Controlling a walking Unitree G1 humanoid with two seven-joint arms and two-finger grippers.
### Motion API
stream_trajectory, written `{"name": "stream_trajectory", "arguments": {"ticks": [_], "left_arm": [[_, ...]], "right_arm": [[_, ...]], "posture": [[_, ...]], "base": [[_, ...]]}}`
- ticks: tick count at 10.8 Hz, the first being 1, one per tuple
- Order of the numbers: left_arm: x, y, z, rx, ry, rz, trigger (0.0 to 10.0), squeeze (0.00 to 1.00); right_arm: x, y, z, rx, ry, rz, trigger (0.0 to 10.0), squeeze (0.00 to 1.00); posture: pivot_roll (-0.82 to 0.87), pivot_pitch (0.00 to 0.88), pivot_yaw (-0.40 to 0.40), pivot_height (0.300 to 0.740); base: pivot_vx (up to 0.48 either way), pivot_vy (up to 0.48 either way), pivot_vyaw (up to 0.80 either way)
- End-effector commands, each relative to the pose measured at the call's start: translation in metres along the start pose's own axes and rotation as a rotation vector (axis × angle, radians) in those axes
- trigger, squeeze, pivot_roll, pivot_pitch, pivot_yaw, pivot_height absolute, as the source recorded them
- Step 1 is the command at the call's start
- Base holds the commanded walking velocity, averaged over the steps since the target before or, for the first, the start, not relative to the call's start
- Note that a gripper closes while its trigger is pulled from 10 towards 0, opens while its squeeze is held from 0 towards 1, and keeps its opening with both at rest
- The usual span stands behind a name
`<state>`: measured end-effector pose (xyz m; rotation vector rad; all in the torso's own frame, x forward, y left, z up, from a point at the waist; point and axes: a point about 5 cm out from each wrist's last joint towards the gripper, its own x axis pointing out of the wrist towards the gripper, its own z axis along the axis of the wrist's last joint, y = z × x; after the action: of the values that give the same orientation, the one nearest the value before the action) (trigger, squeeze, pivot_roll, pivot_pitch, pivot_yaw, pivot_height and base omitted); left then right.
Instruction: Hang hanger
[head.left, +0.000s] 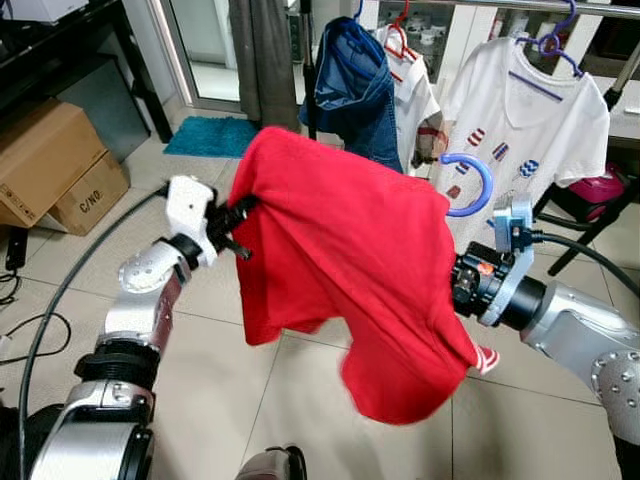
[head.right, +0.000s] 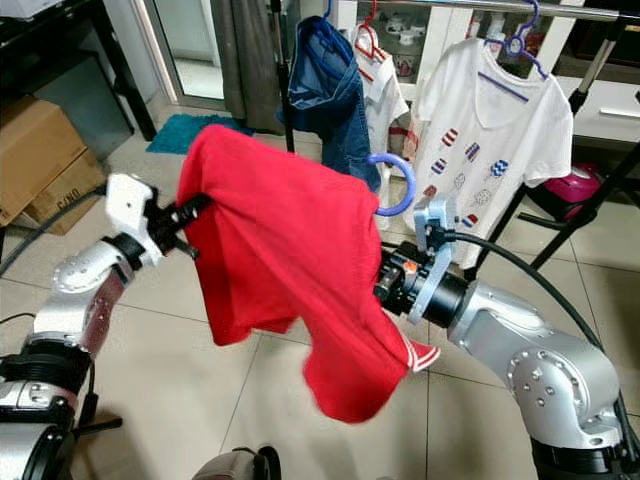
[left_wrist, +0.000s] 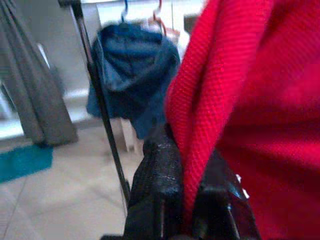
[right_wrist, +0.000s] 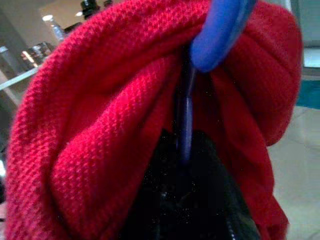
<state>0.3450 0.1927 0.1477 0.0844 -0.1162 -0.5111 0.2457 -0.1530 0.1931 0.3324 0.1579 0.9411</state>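
Note:
A red shirt (head.left: 350, 270) hangs on a blue hanger whose hook (head.left: 470, 185) sticks up at its right shoulder. My left gripper (head.left: 238, 215) is shut on the shirt's left shoulder; the left wrist view shows red cloth (left_wrist: 200, 150) pinched between the black fingers (left_wrist: 155, 185). My right gripper (right_wrist: 186, 165) is shut on the blue hanger (right_wrist: 220, 30) at the neck, wrapped in red cloth. The clothes rail (head.right: 560, 10) runs above and behind, carrying a white T-shirt (head.left: 525, 120) and a blue denim garment (head.left: 350, 85).
Cardboard boxes (head.left: 55, 165) stand at the left by a dark shelf. A teal mat (head.left: 210, 135) lies by the doorway. A grey curtain (head.left: 262, 55) hangs behind. The rack's black legs (head.left: 590, 215) spread at the right. Cables (head.left: 30, 340) cross the tiled floor.

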Motion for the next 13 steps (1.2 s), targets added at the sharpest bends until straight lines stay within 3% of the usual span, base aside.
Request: {"name": "stream_trajectory", "arguments": {"ticks": [1, 4, 7, 11, 13], "left_arm": [[-0.003, 0.008, 0.012, 0.015, -0.075, 0.053, 0.0, 0.00], [-0.011, 0.015, 0.021, 0.059, -0.160, 0.158, 0.0, 0.00], [-0.021, 0.019, 0.013, 0.076, -0.133, 0.213, 0.0, 0.00], [-0.024, -0.006, -0.017, 0.086, -0.034, 0.168, 0.0, 0.00], [-0.029, -0.010, -0.031, 0.083, 0.025, 0.232, 0.0, 0.00]], "right_arm": [[-0.002, -0.006, 0.005, -0.016, -0.021, -0.053, 10.0, 0.00], [-0.007, -0.034, 0.010, 0.017, -0.090, -0.297, 10.0, 0.00], [-0.018, -0.048, 0.020, 0.071, -0.200, -0.416, 10.0, 0.00], [-0.013, -0.048, 0.032, 0.105, -0.296, -0.424, 10.0, 0.00], [-0.013, -0.049, 0.034, 0.096, -0.294, -0.431, 10.0, 0.00]], "posture": [[-0.15, 0.061, 0.097, 0.740], [-0.15, 0.063, 0.099, 0.740], [-0.15, 0.060, 0.103, 0.740], [-0.15, 0.051, 0.097, 0.740], [-0.16, 0.046, 0.098, 0.740]], "base": [[0.000, 0.000, 0.00], [0.000, 0.000, 0.00], [0.000, 0.000, 0.00], [0.000, 0.000, 0.00], [0.000, 0.000, 0.00]]}}
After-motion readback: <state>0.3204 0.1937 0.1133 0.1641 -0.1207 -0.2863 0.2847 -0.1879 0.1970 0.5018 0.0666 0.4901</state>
